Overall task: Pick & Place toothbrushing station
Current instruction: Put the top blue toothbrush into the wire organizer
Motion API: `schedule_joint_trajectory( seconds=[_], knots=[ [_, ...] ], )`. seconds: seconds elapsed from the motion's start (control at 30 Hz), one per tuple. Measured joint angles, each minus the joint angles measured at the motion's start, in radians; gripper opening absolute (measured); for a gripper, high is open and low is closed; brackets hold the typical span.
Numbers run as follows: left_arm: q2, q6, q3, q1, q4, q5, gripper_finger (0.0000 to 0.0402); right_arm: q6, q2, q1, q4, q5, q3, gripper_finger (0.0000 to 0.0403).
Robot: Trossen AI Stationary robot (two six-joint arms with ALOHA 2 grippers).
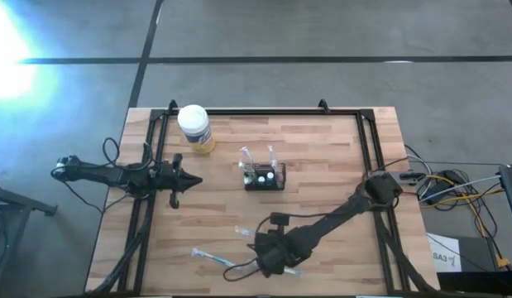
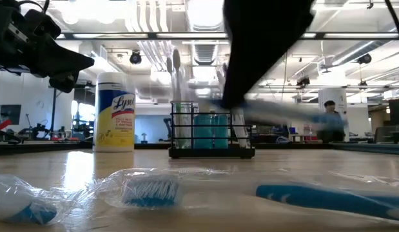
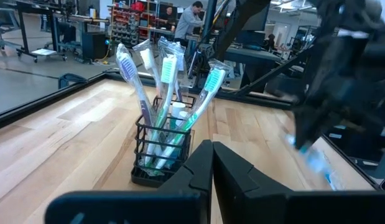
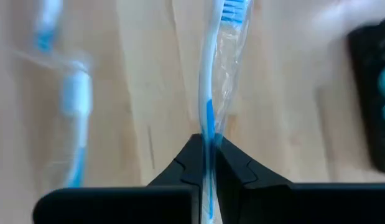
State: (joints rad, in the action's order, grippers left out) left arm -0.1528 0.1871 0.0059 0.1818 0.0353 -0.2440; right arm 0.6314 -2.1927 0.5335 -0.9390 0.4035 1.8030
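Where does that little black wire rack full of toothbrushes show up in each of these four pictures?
High view: the black wire toothbrush rack sits mid-table, just above centre.
Low view: centre, standing on the far table.
Left wrist view: centre-left, beyond the shut left gripper.
Right wrist view: only a dark edge at far right, probably the rack.
Shared landmark: the white-lidded yellow wipes canister, visible in the high and low views.

place: workshop lab | signs: ceiling ducts (image 2: 154,32), parts shelves (image 3: 133,15), workbenches (image 3: 40,9)

Black toothbrushing station (image 1: 265,178), blue-white toothbrush (image 4: 211,93), yellow-labelled canister (image 1: 195,128)
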Motion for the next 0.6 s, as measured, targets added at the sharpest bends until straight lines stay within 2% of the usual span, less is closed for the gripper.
schedule_joint_trajectory(
  seconds=[0.17, 0.27, 0.43, 0.6],
  knots=[
    [-0.001, 0.008, 0.000, 0.000, 0.001, 0.037, 0.0016, -0.044, 0.108, 0.033, 0.073, 0.114, -0.061, 0.0011],
    [-0.003, 0.036, 0.000, 0.000, 0.006, 0.073, 0.0016, -0.104, 0.196, 0.054, 0.205, 0.207, -0.153, 0.0010],
    [-0.042, 0.074, 0.000, 0.001, 0.058, 0.180, 0.0011, -0.311, 0.352, 0.065, 0.743, 0.229, -0.460, 0.0010],
    [-0.128, 0.078, 0.000, 0.004, 0.188, 0.187, 0.0017, -0.492, 0.452, 0.028, 1.340, 0.208, -0.745, 0.0011]
  ],
)
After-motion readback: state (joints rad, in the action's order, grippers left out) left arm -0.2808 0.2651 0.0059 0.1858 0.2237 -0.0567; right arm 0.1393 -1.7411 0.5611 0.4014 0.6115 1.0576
